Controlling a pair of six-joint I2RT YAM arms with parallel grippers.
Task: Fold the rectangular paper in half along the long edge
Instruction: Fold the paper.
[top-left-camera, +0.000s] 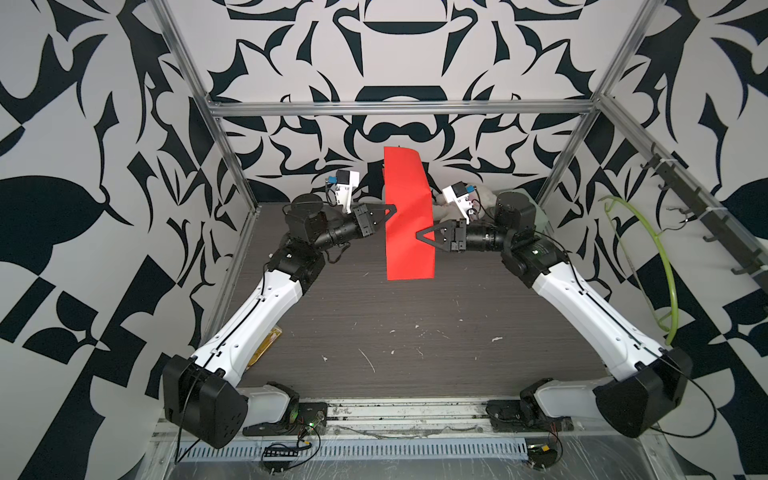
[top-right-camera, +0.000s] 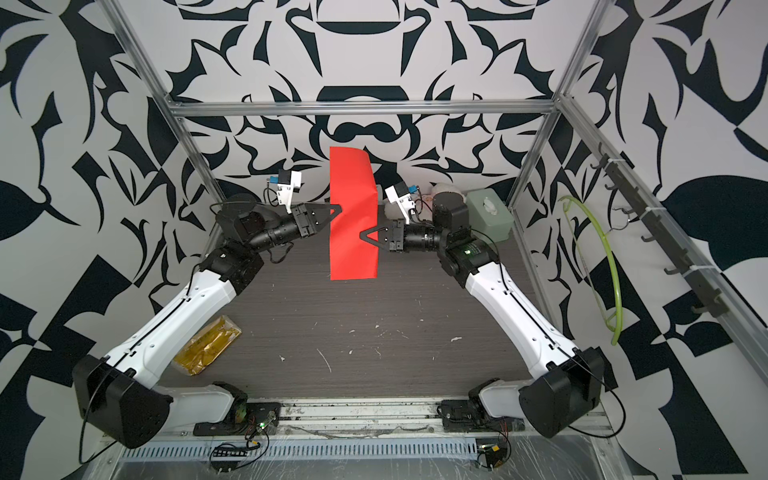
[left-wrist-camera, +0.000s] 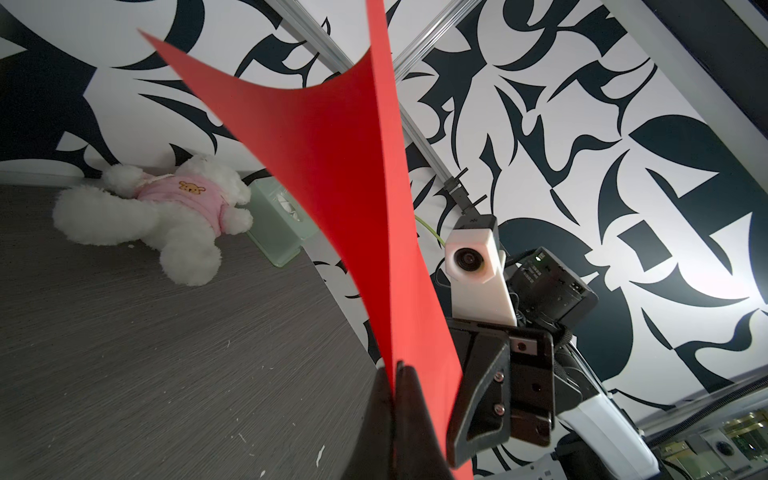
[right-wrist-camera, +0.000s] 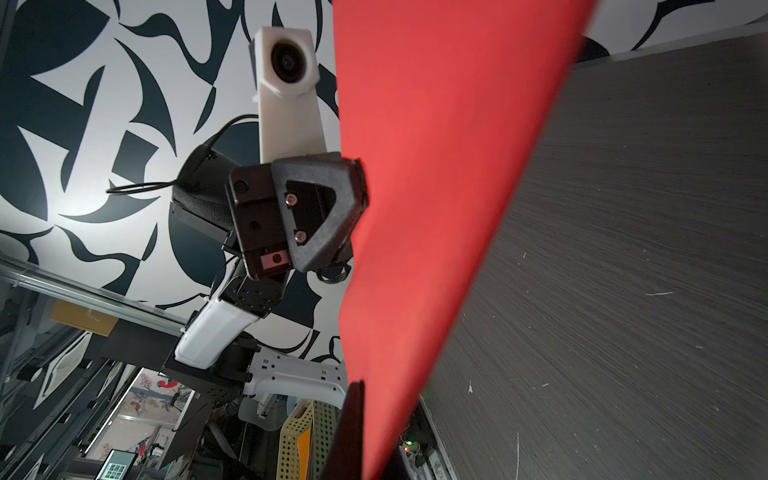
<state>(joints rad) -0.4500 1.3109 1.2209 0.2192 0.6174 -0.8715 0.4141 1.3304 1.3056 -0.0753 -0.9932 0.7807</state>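
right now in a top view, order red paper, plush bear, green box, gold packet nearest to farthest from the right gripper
1. red paper, pinched in the right gripper
2. white plush bear, against the back wall
3. pale green box, back right corner
4. gold packet, near left corner

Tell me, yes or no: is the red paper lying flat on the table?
No, the red paper hangs upright above the table, pinched by the left gripper and the right gripper.

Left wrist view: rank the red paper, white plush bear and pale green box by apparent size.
1. red paper, close to the camera
2. white plush bear
3. pale green box, partly hidden behind the paper
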